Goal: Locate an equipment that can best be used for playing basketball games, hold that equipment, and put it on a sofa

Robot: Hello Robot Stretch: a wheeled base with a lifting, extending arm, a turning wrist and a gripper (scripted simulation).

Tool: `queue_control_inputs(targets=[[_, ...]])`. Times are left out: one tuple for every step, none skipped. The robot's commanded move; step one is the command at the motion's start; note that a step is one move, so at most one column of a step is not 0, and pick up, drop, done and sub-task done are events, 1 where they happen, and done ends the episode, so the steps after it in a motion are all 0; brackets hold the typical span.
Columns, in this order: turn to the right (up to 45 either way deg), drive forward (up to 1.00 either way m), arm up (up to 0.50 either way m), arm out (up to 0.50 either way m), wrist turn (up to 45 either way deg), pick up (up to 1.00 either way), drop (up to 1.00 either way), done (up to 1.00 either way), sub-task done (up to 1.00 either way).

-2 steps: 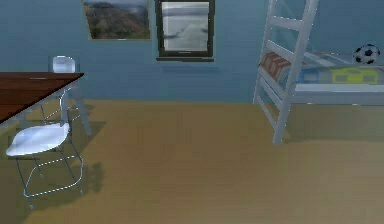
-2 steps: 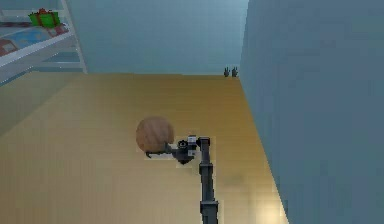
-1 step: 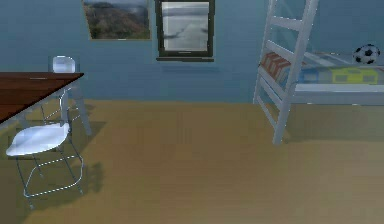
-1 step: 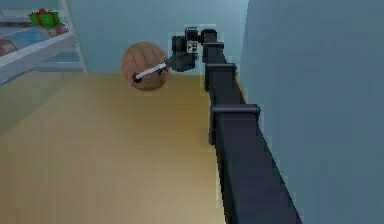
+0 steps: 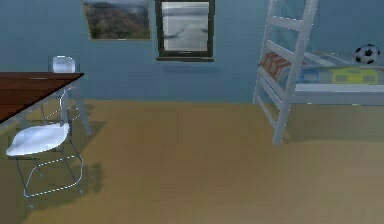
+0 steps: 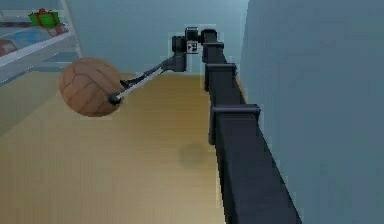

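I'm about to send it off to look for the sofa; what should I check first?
1. The basketball hangs at the gripper, clear of the floor: ok.
2. Right ball taken, not the black-and-white ball on the bunk bed: ok.
3. Drop-off spot found: not ok; ahead stand bunk bed, table and chairs.
4. Open floor between table and ladder: ok.
5. Firmness of hold: cannot tell.
6. Room between basketball and bunk bed beside it: cannot tell.

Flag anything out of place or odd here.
Nothing spilled or damaged. A soccer ball sits on the bunk bed, mildly out of place. The gripper holds the basketball clear of the floor.
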Motion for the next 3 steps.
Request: queue_control_inputs(targets=[[0.0,0.0,0.0,0.0,-42.0,0.0,0.0,0.0,0.0],[0.0,0.0,0.0,-0.48,0.0,0.0,0.0,0.0,0.0],[-45.0,0.0,0.0,0.0,0.0,0.0,0.0,0.0,0.0]])
